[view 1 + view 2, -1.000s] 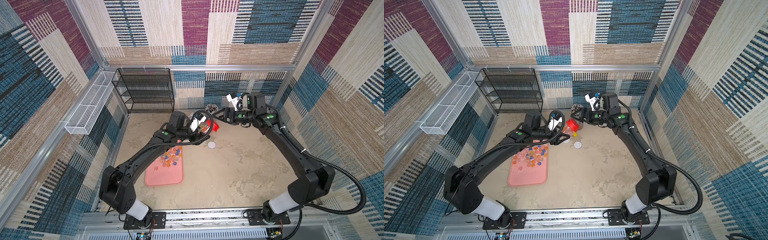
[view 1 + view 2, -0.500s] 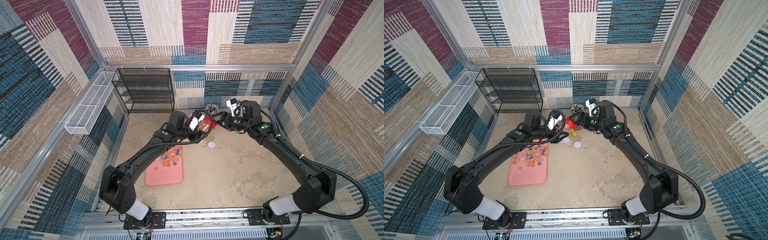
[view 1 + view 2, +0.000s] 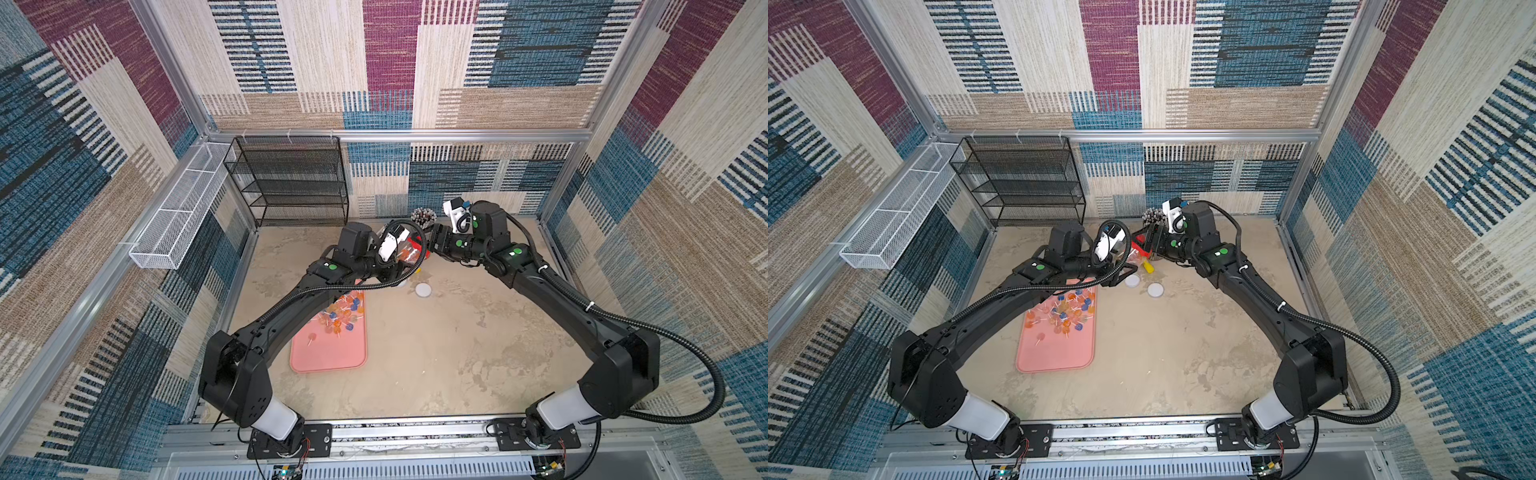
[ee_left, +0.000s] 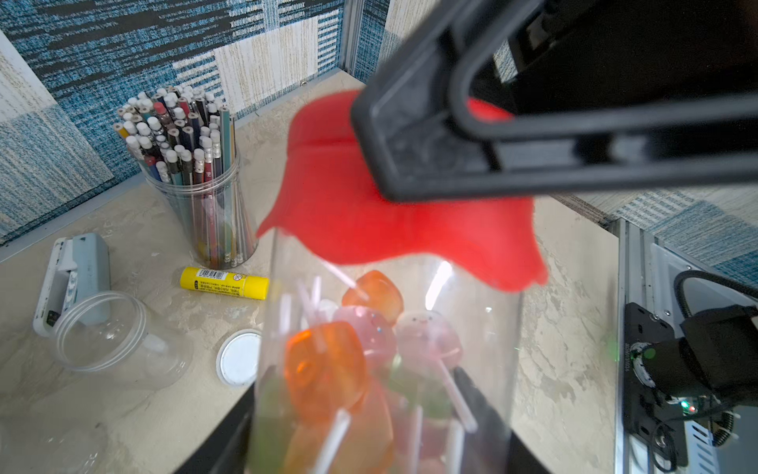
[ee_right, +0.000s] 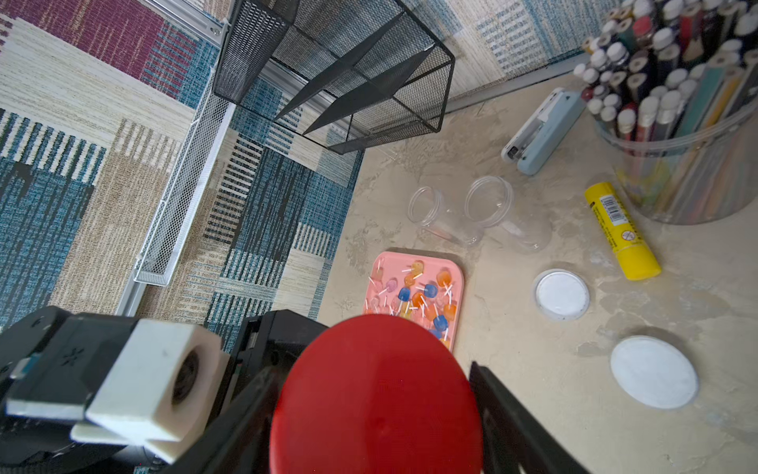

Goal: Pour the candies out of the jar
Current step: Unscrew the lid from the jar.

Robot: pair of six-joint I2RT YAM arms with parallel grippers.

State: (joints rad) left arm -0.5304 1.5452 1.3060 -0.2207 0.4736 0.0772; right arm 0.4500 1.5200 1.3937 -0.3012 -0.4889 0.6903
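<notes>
The left jaws pinch the jar (image 4: 389,328); right jaws flank the edges of its red lid (image 5: 377,394), contact unclear.

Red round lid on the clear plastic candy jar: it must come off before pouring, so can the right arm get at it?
Probably yes: the right gripper straddles the red round lid, nothing between, while the left gripper holds the clear plastic jar. Grip unclear.

On the beige stone-look counter (image 3: 457,353), small stick lollipops (image 3: 343,316) lie at the far end of a flat pink plastic tray (image 3: 328,361). Two round white plastic lids (image 3: 1155,289) lie to its right, and a clear plastic jar of pencils (image 4: 197,197) stands behind them.
</notes>
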